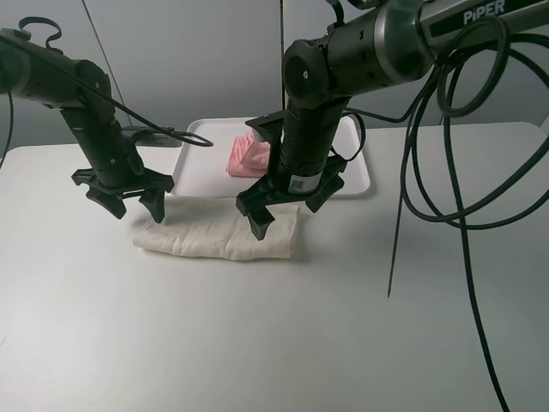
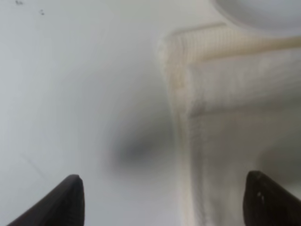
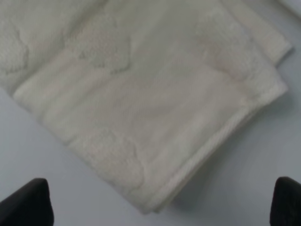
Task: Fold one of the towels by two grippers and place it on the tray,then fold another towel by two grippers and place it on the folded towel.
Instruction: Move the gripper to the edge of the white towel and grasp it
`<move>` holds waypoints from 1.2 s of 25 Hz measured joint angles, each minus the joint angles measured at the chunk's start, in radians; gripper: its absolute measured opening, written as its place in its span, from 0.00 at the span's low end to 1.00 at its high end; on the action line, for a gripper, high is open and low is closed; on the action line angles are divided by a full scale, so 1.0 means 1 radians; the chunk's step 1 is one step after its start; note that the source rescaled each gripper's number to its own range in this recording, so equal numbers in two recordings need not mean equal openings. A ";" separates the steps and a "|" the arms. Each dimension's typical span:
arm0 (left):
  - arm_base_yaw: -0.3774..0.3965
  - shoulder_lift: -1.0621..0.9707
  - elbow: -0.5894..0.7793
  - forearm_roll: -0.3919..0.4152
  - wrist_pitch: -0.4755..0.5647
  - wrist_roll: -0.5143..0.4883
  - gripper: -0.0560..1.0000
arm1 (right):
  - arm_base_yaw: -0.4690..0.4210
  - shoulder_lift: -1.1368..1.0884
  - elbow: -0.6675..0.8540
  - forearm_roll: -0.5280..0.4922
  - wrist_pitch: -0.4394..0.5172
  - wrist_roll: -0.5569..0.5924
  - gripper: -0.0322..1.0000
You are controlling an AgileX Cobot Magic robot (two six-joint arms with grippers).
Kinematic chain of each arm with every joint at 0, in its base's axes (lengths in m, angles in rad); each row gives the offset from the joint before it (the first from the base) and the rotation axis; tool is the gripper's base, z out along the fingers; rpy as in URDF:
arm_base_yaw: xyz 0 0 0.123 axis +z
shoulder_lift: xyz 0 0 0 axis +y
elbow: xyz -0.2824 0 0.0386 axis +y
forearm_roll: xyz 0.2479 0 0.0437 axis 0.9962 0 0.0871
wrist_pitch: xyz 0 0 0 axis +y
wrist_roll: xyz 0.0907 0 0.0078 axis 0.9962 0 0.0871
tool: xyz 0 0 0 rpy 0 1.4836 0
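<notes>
Beside the tray's (image 1: 194, 168) near rim lies the folded cream-white towel (image 1: 214, 237), its short edges beneath the spread, empty left gripper (image 1: 137, 209) and right gripper (image 1: 283, 217). The pink towel (image 1: 244, 157) sits on the tray; the table (image 1: 257, 343) stretches wide away from it.

A big white table (image 1: 257, 343) fills most of the view. It is smooth and plain. Behind it stands a pale grey wall (image 1: 189, 60) with thin dark lines (image 1: 282, 21) running up it. The light is soft and even, with faint shadows on the table.
</notes>
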 joint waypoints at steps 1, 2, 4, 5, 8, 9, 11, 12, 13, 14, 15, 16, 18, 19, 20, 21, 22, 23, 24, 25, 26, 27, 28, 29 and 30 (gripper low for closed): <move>0.000 0.000 0.000 0.012 0.002 0.000 0.89 | 0.000 0.000 0.000 0.000 0.000 0.000 1.00; 0.000 0.000 0.000 0.025 0.006 -0.009 0.89 | 0.000 0.000 0.000 -0.002 0.000 0.000 1.00; 0.000 0.000 0.000 0.045 0.010 -0.019 0.89 | 0.000 0.000 0.000 -0.002 0.000 0.000 1.00; 0.000 0.000 0.000 0.049 0.010 -0.023 0.89 | 0.000 0.000 0.000 -0.002 0.000 0.000 1.00; 0.000 0.000 0.000 0.052 0.008 -0.023 0.89 | 0.000 0.000 0.000 -0.002 -0.002 -0.002 1.00; 0.000 0.004 0.000 0.052 0.006 -0.025 0.89 | 0.000 0.000 0.000 -0.002 -0.002 -0.002 1.00; 0.000 0.020 -0.001 0.052 0.004 -0.025 0.89 | 0.000 0.000 0.000 -0.002 -0.004 -0.002 1.00; 0.000 0.031 -0.001 0.052 0.002 -0.025 0.89 | 0.000 0.000 0.000 -0.002 -0.004 -0.002 1.00; 0.000 0.043 -0.001 0.052 0.002 -0.025 0.89 | 0.000 0.000 0.000 -0.002 -0.004 -0.002 1.00; 0.000 0.049 -0.002 0.048 0.002 -0.025 0.89 | 0.000 0.000 0.000 -0.002 -0.004 -0.005 1.00; 0.000 0.051 -0.004 0.046 0.002 -0.025 0.89 | 0.000 0.000 0.000 -0.002 -0.004 -0.005 1.00; 0.000 0.053 -0.006 0.046 0.002 -0.025 0.89 | 0.000 0.000 0.000 -0.002 -0.004 -0.005 1.00; 0.000 0.055 -0.010 0.046 0.006 -0.025 0.89 | 0.000 0.000 0.000 -0.002 -0.004 -0.005 1.00; 0.000 0.055 -0.010 0.044 0.006 -0.025 0.89 | 0.000 0.000 0.000 -0.002 -0.004 -0.005 1.00; 0.000 0.055 -0.010 0.044 0.008 -0.025 0.89 | 0.000 0.000 0.000 -0.002 -0.006 -0.005 1.00; 0.000 0.055 -0.010 0.044 0.008 -0.025 0.89 | 0.000 0.000 0.000 -0.002 -0.006 -0.005 1.00; 0.000 0.055 -0.010 0.044 0.008 -0.025 0.89 | -0.001 0.000 0.000 -0.004 -0.008 -0.005 1.00; 0.000 0.055 -0.010 0.044 0.008 -0.025 0.89 | -0.005 0.000 0.000 -0.004 -0.010 -0.002 1.00; 0.000 0.055 -0.010 0.044 0.009 -0.025 0.89 | -0.011 0.000 0.000 -0.001 -0.010 0.002 1.00; 0.000 0.055 -0.010 0.044 0.009 -0.025 0.89 | -0.023 0.000 0.000 0.005 -0.012 0.007 1.00; 0.000 0.055 -0.010 0.044 0.009 -0.025 0.89 | -0.040 0.000 0.000 0.021 -0.015 0.015 1.00; 0.000 0.055 -0.010 0.044 0.009 -0.025 0.89 | -0.064 0.000 0.000 0.047 -0.017 0.021 1.00; 0.000 0.055 -0.010 0.044 0.009 -0.025 0.89 | -0.086 0.000 0.000 0.078 -0.017 0.023 1.00; 0.000 0.055 -0.010 0.044 0.009 -0.025 0.89 | -0.113 0.000 0.000 0.106 -0.020 0.027 1.00; 0.000 0.055 -0.010 0.044 0.009 -0.025 0.89 | -0.133 0.000 0.000 0.130 -0.023 0.029 1.00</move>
